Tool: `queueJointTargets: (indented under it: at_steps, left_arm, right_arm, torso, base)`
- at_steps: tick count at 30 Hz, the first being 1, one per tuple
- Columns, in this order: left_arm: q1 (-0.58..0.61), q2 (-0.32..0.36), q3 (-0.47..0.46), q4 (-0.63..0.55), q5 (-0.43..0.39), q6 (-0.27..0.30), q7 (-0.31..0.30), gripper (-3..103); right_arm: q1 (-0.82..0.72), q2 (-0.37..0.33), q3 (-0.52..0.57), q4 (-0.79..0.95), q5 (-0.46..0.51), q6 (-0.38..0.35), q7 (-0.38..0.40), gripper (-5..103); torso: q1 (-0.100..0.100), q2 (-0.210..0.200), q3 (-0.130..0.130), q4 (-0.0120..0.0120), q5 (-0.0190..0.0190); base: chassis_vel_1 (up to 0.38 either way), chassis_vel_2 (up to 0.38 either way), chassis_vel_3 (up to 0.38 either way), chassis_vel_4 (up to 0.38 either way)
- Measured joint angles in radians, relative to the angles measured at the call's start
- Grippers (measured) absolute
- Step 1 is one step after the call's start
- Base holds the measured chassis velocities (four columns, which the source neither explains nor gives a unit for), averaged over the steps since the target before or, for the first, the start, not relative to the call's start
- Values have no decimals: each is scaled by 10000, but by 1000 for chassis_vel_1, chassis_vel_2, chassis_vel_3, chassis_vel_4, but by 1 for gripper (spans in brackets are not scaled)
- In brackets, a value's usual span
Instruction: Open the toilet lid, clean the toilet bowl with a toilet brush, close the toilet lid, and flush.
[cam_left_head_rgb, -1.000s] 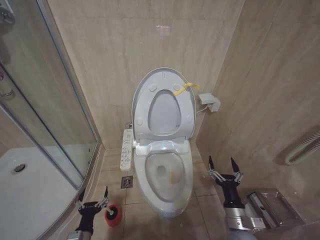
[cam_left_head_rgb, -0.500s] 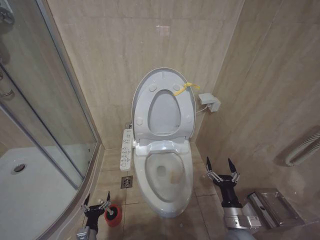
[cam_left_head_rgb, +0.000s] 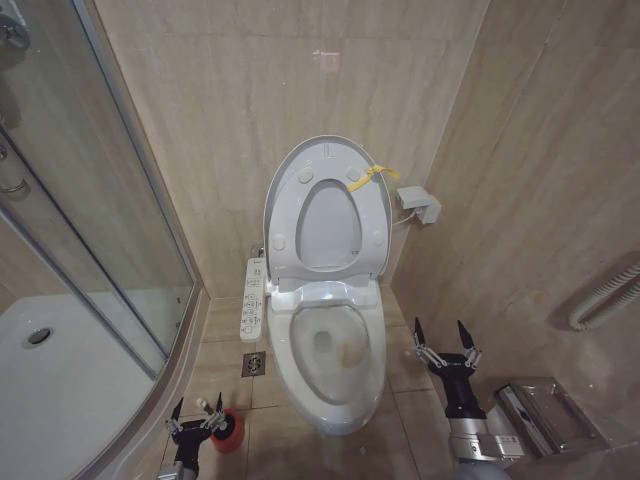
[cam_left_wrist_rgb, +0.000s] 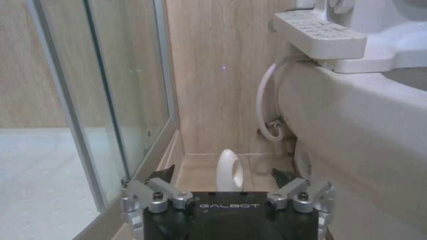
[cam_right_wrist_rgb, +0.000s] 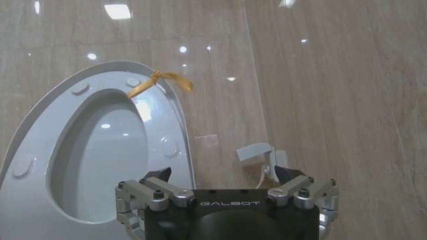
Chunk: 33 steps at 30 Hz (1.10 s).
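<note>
The toilet lid (cam_left_head_rgb: 327, 225) stands raised against the back wall with the ring seat up in front of it and a yellow ribbon (cam_left_head_rgb: 372, 176) at its edge. Below it the toilet bowl (cam_left_head_rgb: 300, 375) lies uncovered, with a brownish stain (cam_left_head_rgb: 350, 352) inside. On the floor left of the bowl sits the red holder (cam_left_head_rgb: 230, 433). My left gripper (cam_left_head_rgb: 198, 412) hangs open just above it. In the left wrist view the toilet brush's pale handle (cam_left_wrist_rgb: 228, 170) rises between the spread fingers of that gripper (cam_left_wrist_rgb: 223, 176). My right gripper (cam_left_head_rgb: 446, 340) is open, right of the bowl, facing the lid (cam_right_wrist_rgb: 100, 150).
The button panel (cam_left_head_rgb: 253, 297) juts out on the bowl's left side. A glass shower wall (cam_left_head_rgb: 110, 230) closes the left, and a floor drain (cam_left_head_rgb: 253, 364) lies beside the bowl. A wall socket box (cam_left_head_rgb: 420, 203) and a steel paper holder (cam_left_head_rgb: 545, 415) are on the right.
My left gripper has sunk lower and shifted slightly right, closer over the red holder. The right gripper has barely moved.
</note>
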Motion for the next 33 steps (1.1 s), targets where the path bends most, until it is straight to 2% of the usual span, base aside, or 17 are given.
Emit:
queueJointTargets:
  at_steps: [7, 8, 15, 16, 22, 23, 28, 33]
  left_arm:
    - [196, -133, 20, -65, 69, 42, 8, 94]
    - [206, -155, 19, -63, 73, 43, 9, 68]
    - [8, -249, -14, 247, 4, 4, 57, 68]
    - [-13, -282, -15, 272, 0, -1, 68, 40]
    - [154, -389, 27, 61, 8, -9, 79, 40]
    - [242, -392, 28, -72, 9, -9, 70, 22]
    - [525, -376, 19, -505, -1, -18, 29, 22]
    - [1400, -280, -1, -1800, -164, -311, -154, 22]
  right_arm:
    - [16, -82, 0, 5, 52, 8, -11, 100]
    - [11, -104, 11, 6, 67, 17, -11, 100]
    - [-65, -225, 52, 24, 144, 63, -17, 100]
    - [-72, -231, 55, 18, 146, 69, -18, 100]
    - [-58, -240, 57, -13, 156, 79, -23, 100]
    - [-37, -240, 57, -25, 160, 82, -26, 100]
    - [-3, -221, 40, -65, 162, 99, -47, 100]
    - [0, -163, 0, -99, 157, 145, -117, 100]
  torso:
    - [0, 0, 0, 0, 0]
    - [0, 0, 0, 1, 0]
    - [0, 0, 0, -1, 0]
    - [0, 0, 0, -1, 0]
    - [0, 0, 0, 0, -2]
    - [0, 0, 0, 0, -1]
    - [0, 0, 0, 0, -2]
    - [-1, 0, 0, -1, 1]
  base:
    - [0, 0, 0, 0]
    - [0, 0, 0, 0]
    - [0, 0, 0, 0]
    - [0, 0, 0, 0]
    - [0, 0, 0, 0]
    - [0, 0, 0, 0]
    - [0, 0, 0, 0]
    - [0, 0, 0, 0]
